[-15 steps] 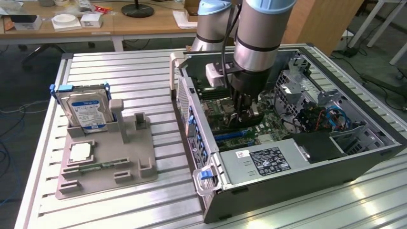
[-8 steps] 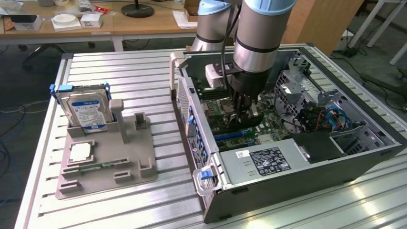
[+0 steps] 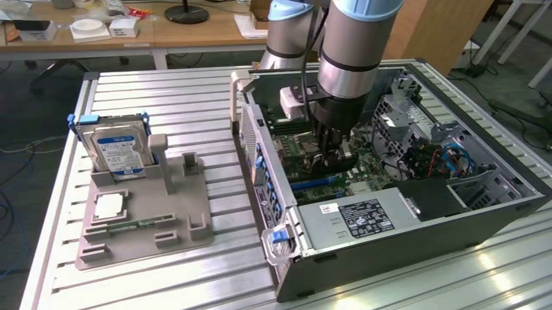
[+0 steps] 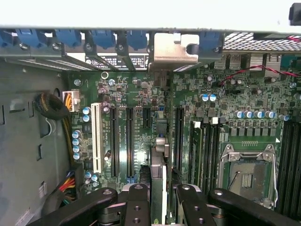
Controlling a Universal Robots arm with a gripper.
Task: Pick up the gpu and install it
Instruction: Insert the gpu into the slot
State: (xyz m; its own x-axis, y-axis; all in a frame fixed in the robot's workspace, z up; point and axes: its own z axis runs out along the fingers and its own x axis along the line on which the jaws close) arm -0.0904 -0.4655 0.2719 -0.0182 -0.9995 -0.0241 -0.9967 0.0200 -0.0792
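Wrist view put your gripper [image 4: 158,197] low over the motherboard [image 4: 141,94], its two black fingers [image 4: 136,202] closed partway on the gpu [image 4: 159,165], which you saw edge-on as a thin card running away from the fingers toward the rear wall of the case. At the far end its metal bracket [image 4: 173,47] sat up against the row of blue slot clips [image 4: 101,38] and seemed lined up with one rear opening. The card stood upright between the long black expansion slots [image 4: 127,141], with two of them between it and the white slot [image 4: 97,136], and the open processor socket [image 4: 248,172] lay well off to one side.

In the exterior view your arm [image 3: 358,58] reached straight down into the opened computer case [image 3: 483,219], the gripper [image 3: 335,152] deep among the boards, with the power supply [image 3: 358,216] just beside it. Outside, the grey fixture tray [image 3: 172,219] held the hard drive [image 3: 116,148] and the memory stick [image 3: 129,227].

You were, by my reading, in the install step: the pick was done and the card was at its slot. Whether its edge connector had entered the slot could not be told. The next move called for a straight, even press with the bracket kept square to its opening; a tilt would risk jamming.
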